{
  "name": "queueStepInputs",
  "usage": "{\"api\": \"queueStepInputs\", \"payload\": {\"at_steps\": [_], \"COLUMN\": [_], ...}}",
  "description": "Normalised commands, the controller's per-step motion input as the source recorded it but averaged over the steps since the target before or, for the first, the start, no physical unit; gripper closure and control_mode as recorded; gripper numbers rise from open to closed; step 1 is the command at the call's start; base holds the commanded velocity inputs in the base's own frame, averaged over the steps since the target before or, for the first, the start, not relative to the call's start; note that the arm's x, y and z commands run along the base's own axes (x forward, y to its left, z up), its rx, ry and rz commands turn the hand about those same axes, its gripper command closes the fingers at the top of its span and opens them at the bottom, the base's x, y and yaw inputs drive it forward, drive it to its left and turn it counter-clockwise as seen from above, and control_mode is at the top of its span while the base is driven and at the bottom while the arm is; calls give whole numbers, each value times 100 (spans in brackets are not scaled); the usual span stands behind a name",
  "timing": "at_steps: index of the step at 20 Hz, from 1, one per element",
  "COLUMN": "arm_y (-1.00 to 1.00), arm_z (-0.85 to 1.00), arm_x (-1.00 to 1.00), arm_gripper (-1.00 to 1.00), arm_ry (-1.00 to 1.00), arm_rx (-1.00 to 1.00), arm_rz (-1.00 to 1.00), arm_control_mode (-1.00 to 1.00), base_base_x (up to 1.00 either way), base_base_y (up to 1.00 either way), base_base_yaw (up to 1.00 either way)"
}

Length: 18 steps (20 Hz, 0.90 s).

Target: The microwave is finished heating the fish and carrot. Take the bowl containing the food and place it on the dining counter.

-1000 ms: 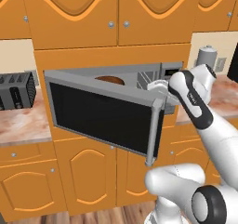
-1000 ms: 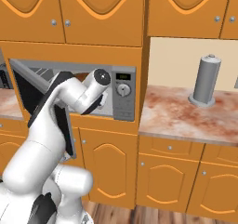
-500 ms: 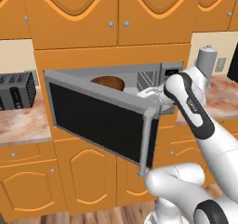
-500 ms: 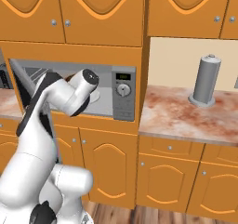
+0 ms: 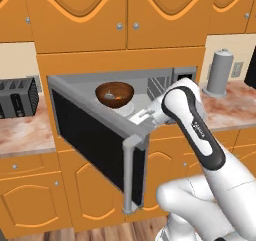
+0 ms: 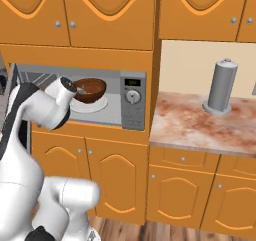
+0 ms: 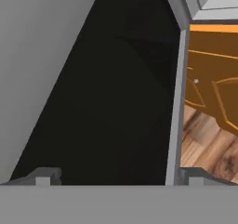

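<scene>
The two-finger end effector (image 7: 116, 175) stands with its grey fingertips wide apart and nothing between them, looking down the inner face of the dark glass door (image 7: 107, 102) with the door's grey free edge just inside the right fingertip. In the left base view the hand sits at the top edge of that half-open door (image 5: 95, 135), near its handle end. The step in hand looks like swinging the door fully clear. To do it well, the arm would press on the inner face near the free edge and follow the door's arc until the opening is unobstructed.

Inside the wide grey built-in microwave (image 6: 131, 97), the round dark reddish-brown wooden-looking bowl (image 6: 89, 89) rests on a flat white round plate (image 6: 90, 105). An orange fleck in the bowl (image 5: 118, 98) may be the carrot. Afterwards the open fingers should straddle the near rim and lift the bowl level.
</scene>
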Motion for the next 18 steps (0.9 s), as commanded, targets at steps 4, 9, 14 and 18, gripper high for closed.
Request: {"api": "queueStepInputs", "payload": {"at_steps": [4,9,14,18], "arm_y": [100,92,-4,-92], "arm_z": [-1,0,0,19], "arm_x": [-24,-5,0,11], "arm_gripper": [-100,-100,-100,-100], "arm_ry": [-9,-13,0,1], "arm_rx": [0,1,4,10], "arm_rz": [-3,-25,-3,-30], "arm_control_mode": [-100,-100,-100,-100], "base_base_x": [0,0,0,0], "base_base_y": [0,0,0,0], "base_base_yaw": [0,0,0,0]}}
